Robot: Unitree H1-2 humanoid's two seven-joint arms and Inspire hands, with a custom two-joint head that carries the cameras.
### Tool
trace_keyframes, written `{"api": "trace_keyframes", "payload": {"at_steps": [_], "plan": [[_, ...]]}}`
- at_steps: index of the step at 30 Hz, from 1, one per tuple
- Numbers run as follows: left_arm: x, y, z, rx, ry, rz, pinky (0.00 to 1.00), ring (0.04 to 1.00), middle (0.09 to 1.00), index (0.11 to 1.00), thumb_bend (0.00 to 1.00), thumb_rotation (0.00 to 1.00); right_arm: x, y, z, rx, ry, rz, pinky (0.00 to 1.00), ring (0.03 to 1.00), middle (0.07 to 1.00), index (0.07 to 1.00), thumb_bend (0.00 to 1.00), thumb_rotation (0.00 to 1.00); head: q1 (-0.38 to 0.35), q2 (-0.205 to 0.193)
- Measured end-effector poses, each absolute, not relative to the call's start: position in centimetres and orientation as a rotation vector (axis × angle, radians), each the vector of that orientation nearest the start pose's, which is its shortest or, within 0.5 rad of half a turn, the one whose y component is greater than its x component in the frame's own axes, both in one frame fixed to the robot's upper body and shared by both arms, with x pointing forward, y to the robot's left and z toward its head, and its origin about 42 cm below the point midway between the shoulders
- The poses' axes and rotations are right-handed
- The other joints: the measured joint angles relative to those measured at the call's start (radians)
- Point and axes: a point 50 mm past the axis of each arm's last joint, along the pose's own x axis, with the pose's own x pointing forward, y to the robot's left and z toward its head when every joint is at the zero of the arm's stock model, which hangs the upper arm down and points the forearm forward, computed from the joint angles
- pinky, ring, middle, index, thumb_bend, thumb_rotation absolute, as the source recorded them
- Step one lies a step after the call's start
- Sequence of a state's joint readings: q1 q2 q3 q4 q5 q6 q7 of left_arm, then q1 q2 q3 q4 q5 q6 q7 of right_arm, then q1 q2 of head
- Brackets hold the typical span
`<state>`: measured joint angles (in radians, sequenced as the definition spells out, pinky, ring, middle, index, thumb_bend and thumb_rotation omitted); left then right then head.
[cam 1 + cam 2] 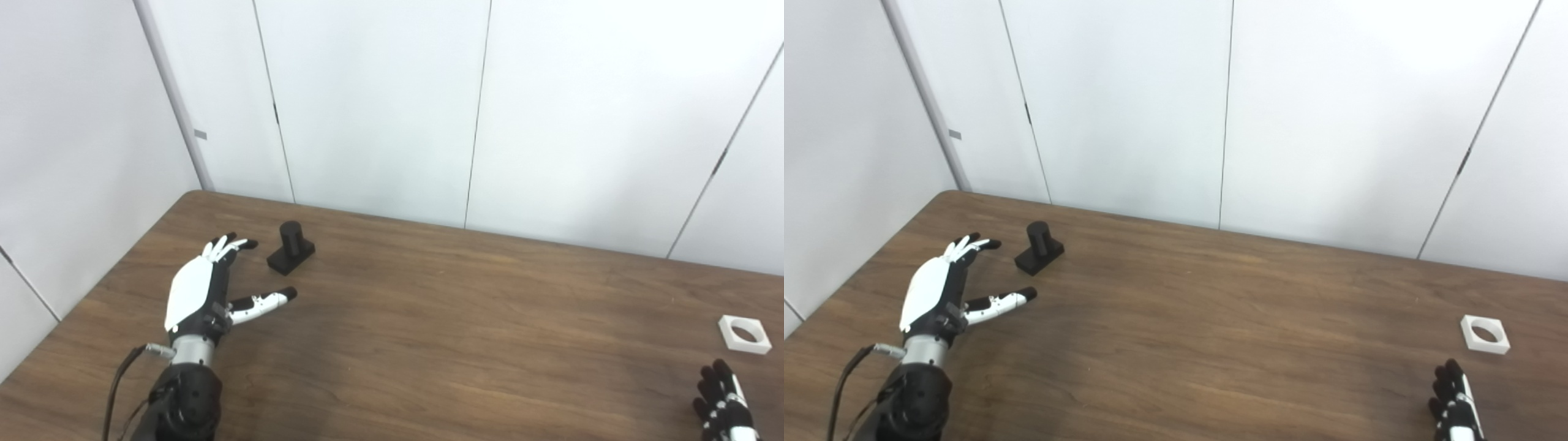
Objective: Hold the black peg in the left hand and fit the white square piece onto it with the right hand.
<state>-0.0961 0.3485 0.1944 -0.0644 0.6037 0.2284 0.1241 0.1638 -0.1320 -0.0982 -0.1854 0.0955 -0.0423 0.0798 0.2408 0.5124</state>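
Brown wood table (429, 318), both hands low. Left hand (208, 288) spread wide, holding nothing, fingers just beside black peg (291, 247), not touching. White square piece (744, 334) lies flat far right, near right hand (726, 404); hand half out of frame, can't tell its state.

One black peg (290, 247), one white square piece (744, 334), one table (429, 318), two hands.

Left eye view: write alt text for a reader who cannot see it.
A robot's open left hand rests beside an upright black peg at the far left of a brown table. The white square piece lies far right, just beyond the right hand.
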Motion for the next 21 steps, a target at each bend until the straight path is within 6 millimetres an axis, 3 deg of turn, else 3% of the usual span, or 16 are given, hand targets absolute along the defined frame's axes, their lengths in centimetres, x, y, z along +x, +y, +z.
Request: {"api": "trace_keyframes", "payload": {"at_steps": [7,21], "plan": [[33.4,39.3,17.4,0.956,0.064,0.492,1.00,0.981,0.937,0.813,0.95,0.47,22.8,-28.1,11.5,-0.061,-0.077,-0.032,1.00,1.000,1.000,1.000,0.43,1.00,-0.002,0.000],[37.5,38.6,16.1,0.986,0.187,0.431,1.00,0.976,0.933,0.789,0.96,0.48,22.6,-28.0,11.6,-0.075,-0.078,-0.030,1.00,1.000,0.996,1.000,0.44,1.00,-0.009,0.008]]}}
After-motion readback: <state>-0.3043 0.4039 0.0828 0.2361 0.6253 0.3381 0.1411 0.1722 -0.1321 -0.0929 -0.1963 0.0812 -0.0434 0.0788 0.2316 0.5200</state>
